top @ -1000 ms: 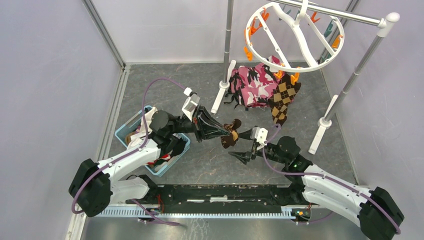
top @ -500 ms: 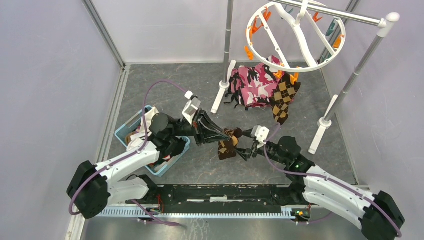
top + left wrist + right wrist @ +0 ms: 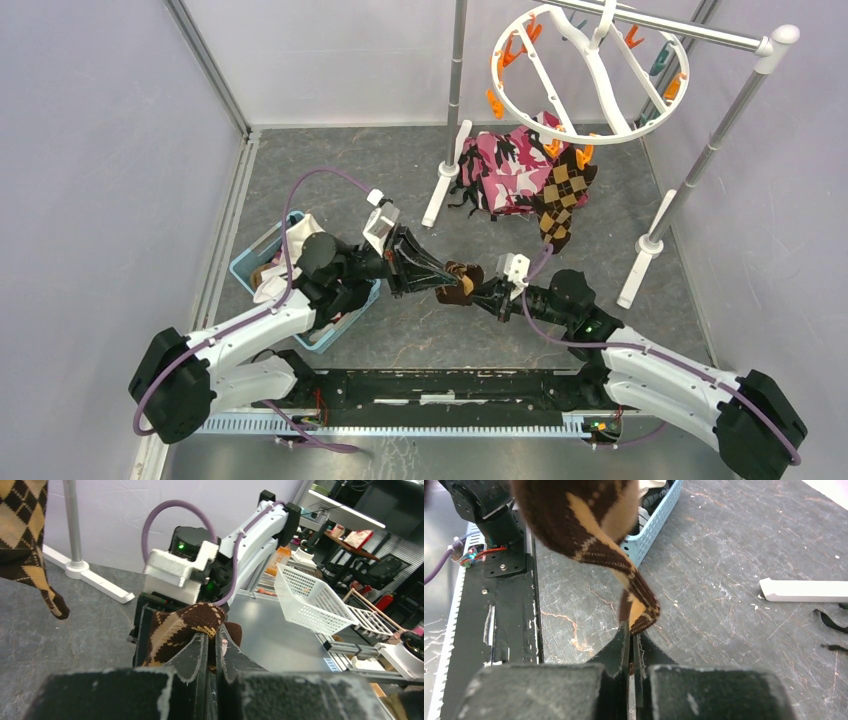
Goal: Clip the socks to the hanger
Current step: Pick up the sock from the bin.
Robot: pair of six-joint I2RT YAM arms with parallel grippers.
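Left pincer is clamped on a brown argyle sock, held above the middle of the table. The right pincer is closed on the sock's other end. The hanger hangs over the far right corner, with another argyle sock hanging from its rim.

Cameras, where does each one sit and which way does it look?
Top external: above and behind the arms, looking down on the grey table; both arms show, with the left gripper and right gripper.
Left wrist: on the left wrist, looking along its own fingers toward the right arm.
Right wrist: on the right wrist, looking along its own fingers toward the blue plastic basket and the left arm's base.
Shared: all three show the brown argyle sock, pinched by both grippers.
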